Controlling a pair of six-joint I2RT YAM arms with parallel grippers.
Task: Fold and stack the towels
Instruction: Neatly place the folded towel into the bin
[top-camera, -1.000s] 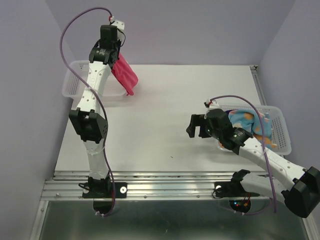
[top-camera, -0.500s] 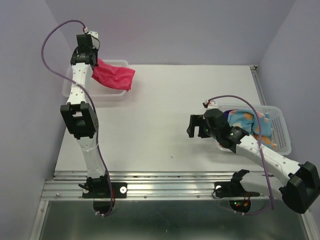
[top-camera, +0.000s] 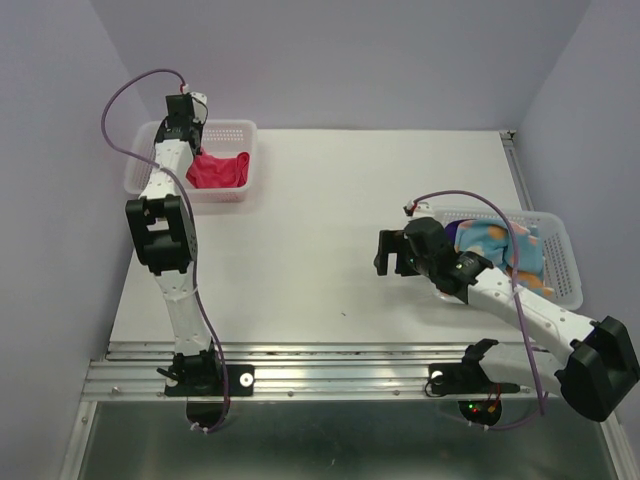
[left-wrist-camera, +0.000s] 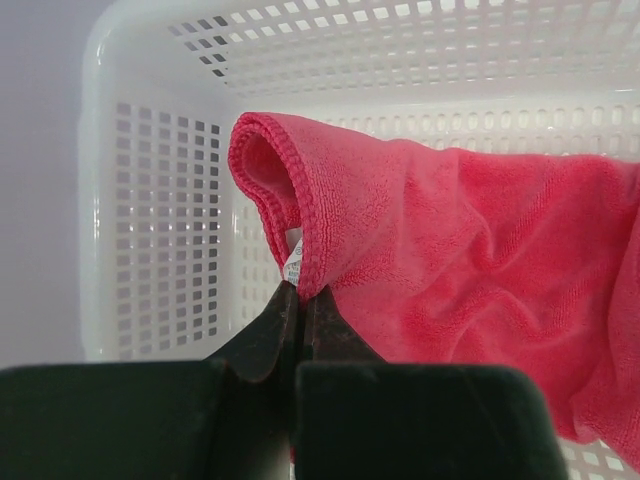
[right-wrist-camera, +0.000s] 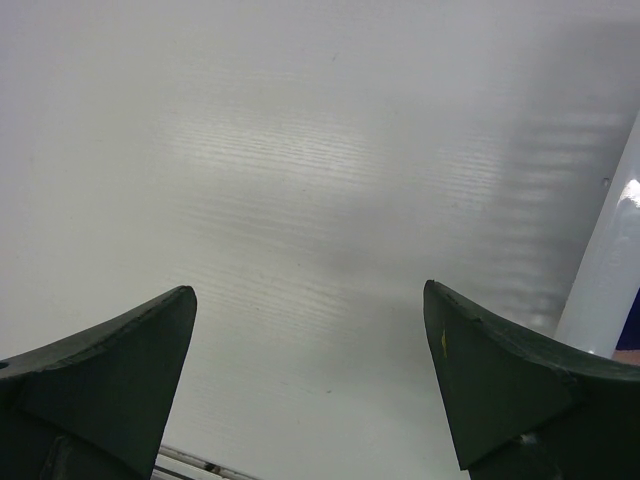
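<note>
- From above, far left corner of the desk (top-camera: 320, 250): white mesh left basket (top-camera: 245, 128) with the magenta-pink towel (top-camera: 220, 170) lying crumpled inside it.
- Same view: left arm stretched from the near edge up to that corner, left gripper (top-camera: 193, 158) lowered into the basket at the towel's left end. Too small here to judge the jaws.
- Same view, along the right edge: right basket (top-camera: 565, 262) heaped with the light blue dotted towel (top-camera: 495, 240). A bit of the dark purple towel (top-camera: 463, 232) shows at its left, and a scrap of orange cloth (top-camera: 540, 285) at the near side, too little visible to say more.
- Same view: right gripper (top-camera: 383, 252) just left of the right basket, over bare desk, apart from every towel.
- Left wrist view: left gripper (left-wrist-camera: 298, 300) pinched tight on the hemmed edge of the magenta-pink towel (left-wrist-camera: 450, 240), both dark tips pressed together. A small white tag (left-wrist-camera: 292, 266) pokes out just above them.
- Same view: hem curled into a loop above the tips, the rest of the cloth spreading rightward across the left basket (left-wrist-camera: 150, 200), with mesh wall behind and to the left.
- Right wrist view: right gripper (right-wrist-camera: 310, 300) spread wide, fingers (right-wrist-camera: 120, 370) far apart at the lower corners, only bare white desk (right-wrist-camera: 300, 150) between them and nothing held.
- Same view, right border: slanted white edge (right-wrist-camera: 610, 260), cannot tell what.
</note>
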